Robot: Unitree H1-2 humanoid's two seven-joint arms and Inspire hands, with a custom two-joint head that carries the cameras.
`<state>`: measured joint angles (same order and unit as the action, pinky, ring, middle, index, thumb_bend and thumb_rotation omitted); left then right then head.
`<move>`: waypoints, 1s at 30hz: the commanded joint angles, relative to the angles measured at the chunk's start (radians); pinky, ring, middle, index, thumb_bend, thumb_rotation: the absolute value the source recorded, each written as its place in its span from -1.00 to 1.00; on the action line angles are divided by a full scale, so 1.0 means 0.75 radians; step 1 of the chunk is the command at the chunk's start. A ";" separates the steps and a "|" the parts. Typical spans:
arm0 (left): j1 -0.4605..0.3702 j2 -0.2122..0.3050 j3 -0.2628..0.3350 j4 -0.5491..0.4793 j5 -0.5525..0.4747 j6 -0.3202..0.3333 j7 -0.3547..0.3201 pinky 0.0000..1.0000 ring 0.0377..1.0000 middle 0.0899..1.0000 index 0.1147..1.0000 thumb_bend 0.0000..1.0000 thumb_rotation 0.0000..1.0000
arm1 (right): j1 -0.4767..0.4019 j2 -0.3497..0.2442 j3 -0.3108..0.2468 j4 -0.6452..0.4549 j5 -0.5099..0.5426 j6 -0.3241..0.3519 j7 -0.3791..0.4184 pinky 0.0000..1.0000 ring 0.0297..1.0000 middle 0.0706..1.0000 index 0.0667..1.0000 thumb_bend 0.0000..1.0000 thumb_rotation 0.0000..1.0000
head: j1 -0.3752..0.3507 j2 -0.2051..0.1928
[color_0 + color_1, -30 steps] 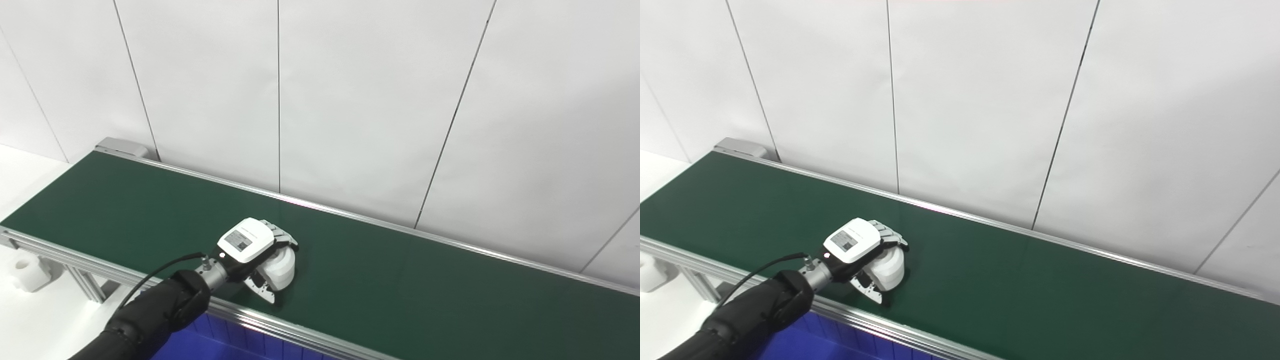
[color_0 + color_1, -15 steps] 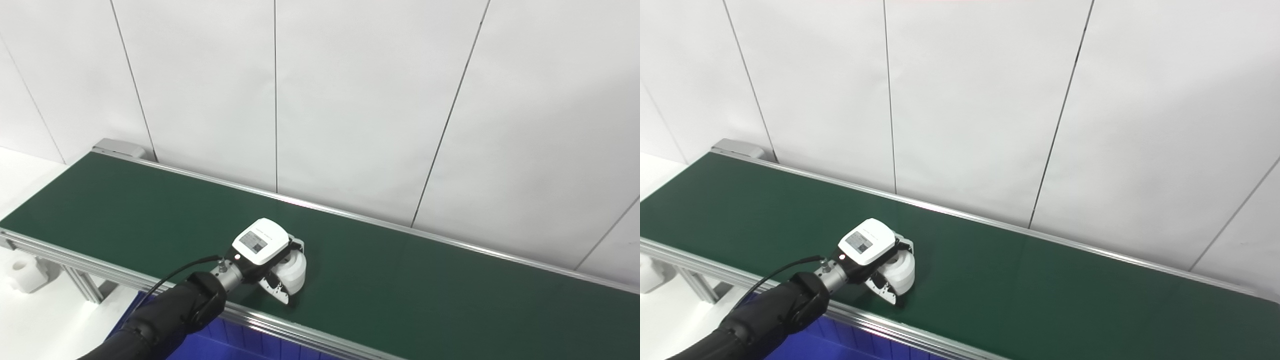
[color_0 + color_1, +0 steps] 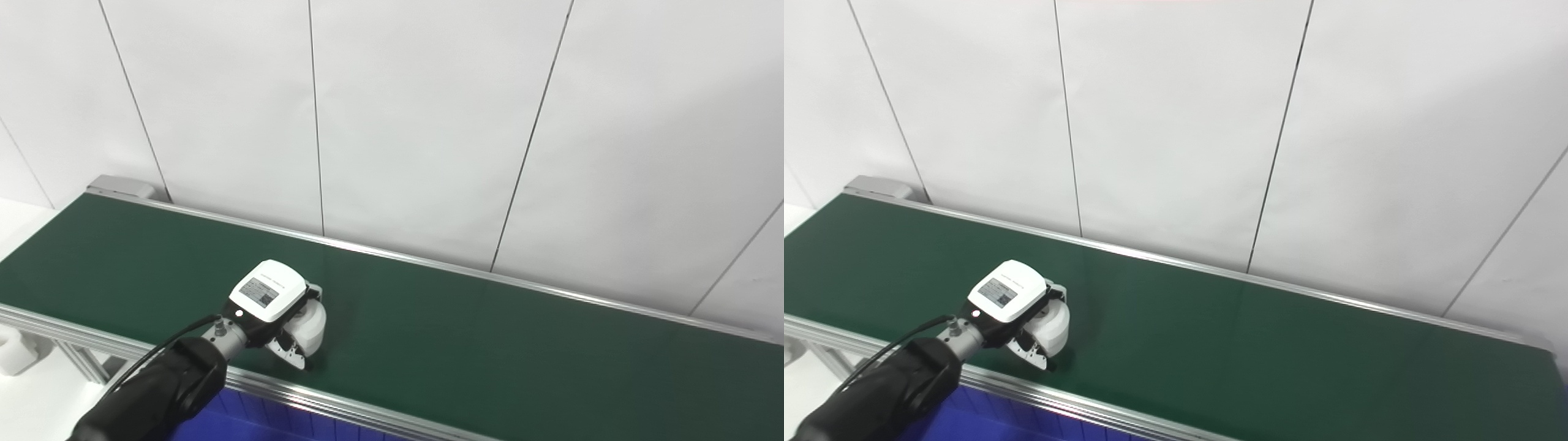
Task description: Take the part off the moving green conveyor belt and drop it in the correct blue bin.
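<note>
My left hand (image 3: pixel 277 306) reaches over the near part of the green conveyor belt (image 3: pixel 490 343). It is shut on a white cylindrical part (image 3: pixel 312 321), with the fingers curled over the top and the thumb below. The part is low over the belt; I cannot tell if it touches. The hand (image 3: pixel 1020 309) and part (image 3: pixel 1058 327) also show in the right eye view. A strip of a blue bin (image 3: pixel 245 422) shows under the belt's near rail, beneath my forearm. My right hand is not in view.
The belt's aluminium near rail (image 3: pixel 380 413) runs between the hand and the bin. A white panelled wall (image 3: pixel 429 122) stands right behind the far rail. A white object (image 3: pixel 12 361) sits at the left edge below the belt.
The fingers have curled in from spread over the part to closed around it. The whole picture has shifted left, so the camera has moved.
</note>
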<state>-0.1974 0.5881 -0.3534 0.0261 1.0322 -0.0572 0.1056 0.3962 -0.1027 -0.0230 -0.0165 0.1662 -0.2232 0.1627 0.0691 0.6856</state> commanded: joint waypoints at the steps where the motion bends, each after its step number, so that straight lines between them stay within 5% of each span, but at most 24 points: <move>1: 0.013 0.027 0.054 -0.164 -0.045 -0.035 0.018 -0.39 -0.44 -0.20 -0.13 0.05 -1.00 | 0.012 -0.002 -0.001 -0.089 -0.004 0.038 -0.010 0.87 0.81 0.97 0.94 0.51 0.80 | -0.007 0.048; 7: 0.202 -0.012 0.140 -0.415 -0.102 -0.065 -0.026 -0.47 -0.49 -0.17 -0.15 0.05 -1.00 | 0.026 0.018 0.002 -0.212 -0.014 0.120 -0.040 0.82 0.79 0.93 0.91 0.55 0.72 | -0.006 0.152; 10: 0.293 -0.043 0.165 -0.499 -0.106 -0.052 -0.072 -0.42 -0.45 -0.28 -0.10 0.04 -1.00 | 0.025 0.027 0.008 -0.265 -0.026 0.156 -0.057 0.81 0.79 0.92 0.92 0.47 0.72 | -0.006 0.165; 18: 0.547 -0.113 0.185 -0.615 -0.057 -0.069 -0.143 -0.43 -0.49 -0.15 -0.16 0.05 -1.00 | 0.012 0.034 0.018 -0.316 -0.048 0.208 -0.072 0.83 0.84 0.96 0.96 0.35 0.76 | -0.015 0.198; 30: 0.566 -0.121 0.189 -0.575 0.013 -0.083 -0.200 -0.30 -0.32 -0.27 -0.09 0.04 -1.00 | 0.008 0.041 0.027 -0.318 -0.065 0.209 -0.083 0.82 0.83 0.96 0.95 0.35 0.74 | -0.030 0.200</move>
<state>0.2447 0.4860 -0.2280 -0.3880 1.0337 -0.1010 -0.0500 0.4042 -0.0769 -0.0019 -0.2155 0.1125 -0.0606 0.1021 0.0460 0.8345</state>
